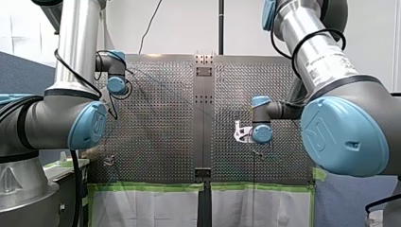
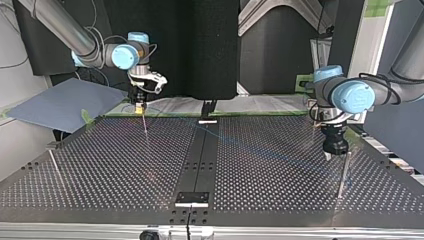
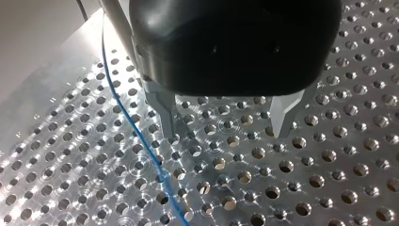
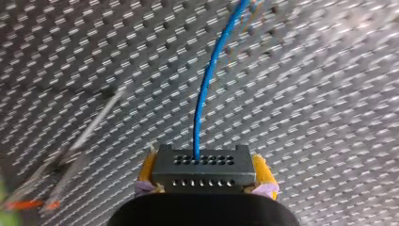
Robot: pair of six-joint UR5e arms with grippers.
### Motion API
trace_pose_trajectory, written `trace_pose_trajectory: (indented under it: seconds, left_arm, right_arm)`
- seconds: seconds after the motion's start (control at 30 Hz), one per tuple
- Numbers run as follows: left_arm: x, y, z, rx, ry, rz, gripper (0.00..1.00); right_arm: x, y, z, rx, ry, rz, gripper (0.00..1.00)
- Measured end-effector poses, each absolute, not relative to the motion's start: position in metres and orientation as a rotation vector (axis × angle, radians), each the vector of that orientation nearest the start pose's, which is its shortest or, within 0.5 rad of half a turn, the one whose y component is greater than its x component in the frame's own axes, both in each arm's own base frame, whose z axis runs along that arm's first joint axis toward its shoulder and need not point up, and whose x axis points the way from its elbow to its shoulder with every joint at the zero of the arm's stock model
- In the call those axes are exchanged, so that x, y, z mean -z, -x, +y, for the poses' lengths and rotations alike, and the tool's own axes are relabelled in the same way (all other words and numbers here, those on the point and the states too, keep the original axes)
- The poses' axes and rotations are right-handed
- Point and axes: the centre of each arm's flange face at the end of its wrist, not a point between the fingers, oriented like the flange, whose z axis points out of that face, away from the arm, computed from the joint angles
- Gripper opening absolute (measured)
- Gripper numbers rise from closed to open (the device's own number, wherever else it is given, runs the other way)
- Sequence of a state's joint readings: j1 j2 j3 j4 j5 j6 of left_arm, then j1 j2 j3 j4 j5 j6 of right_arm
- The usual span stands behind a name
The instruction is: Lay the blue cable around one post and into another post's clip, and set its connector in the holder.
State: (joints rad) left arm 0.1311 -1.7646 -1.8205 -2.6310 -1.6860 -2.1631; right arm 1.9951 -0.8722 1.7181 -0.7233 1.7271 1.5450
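My right gripper (image 4: pixel 206 188) is shut on the black connector (image 4: pixel 204 167), which sits between its yellow pads (image 4: pixel 263 169). The blue cable (image 4: pixel 207 84) runs out of the connector, ahead over the perforated table. In the top view my right gripper (image 2: pixel 139 103) hangs over the far left of the table, above a thin post (image 2: pixel 145 126). My left gripper (image 3: pixel 223 136) is open just above the plate, nothing between its metal fingers (image 3: pixel 164 117). The cable (image 3: pixel 136 136) passes beside one finger, outside the jaws. In the top view my left gripper (image 2: pixel 332 148) stands close to a post (image 2: pixel 344 172) at the right.
Another thin post (image 2: pixel 55 167) stands at the top view's left edge of the table. A small plate with a white part (image 2: pixel 192 198) sits on the dark middle strip near the front edge. Green tape (image 1: pixel 151 187) lines the table's edge in the front view.
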Motion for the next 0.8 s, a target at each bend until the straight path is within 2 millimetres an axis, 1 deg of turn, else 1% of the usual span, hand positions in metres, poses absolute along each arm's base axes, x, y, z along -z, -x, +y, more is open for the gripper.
trace_pose_trajectory:
  seconds: [0.17, 0.27, 0.63, 0.8]
  left_arm:
    - [-0.318, -0.553, -0.05, 0.284, 0.62, 1.378, 1.0]
    - [-0.318, -0.553, -0.05, 0.283, 0.619, 1.378, 1.0]
    - [-0.318, -0.553, -0.051, 0.278, 0.615, 1.38, 1.0]
    - [-0.318, -0.553, -0.051, 0.278, 0.614, 1.38, 1.0]
  right_arm:
    - [-0.051, -0.345, -0.507, -1.264, -1.538, -1.136, 0.0]
    - [-0.041, -0.336, -0.502, -1.252, -1.538, -1.142, 0.0]
    - [-0.021, -0.311, -0.482, -1.226, -1.524, -1.148, 0.0]
    - [-0.014, -0.293, -0.477, -1.215, -1.497, -1.174, 0.0]
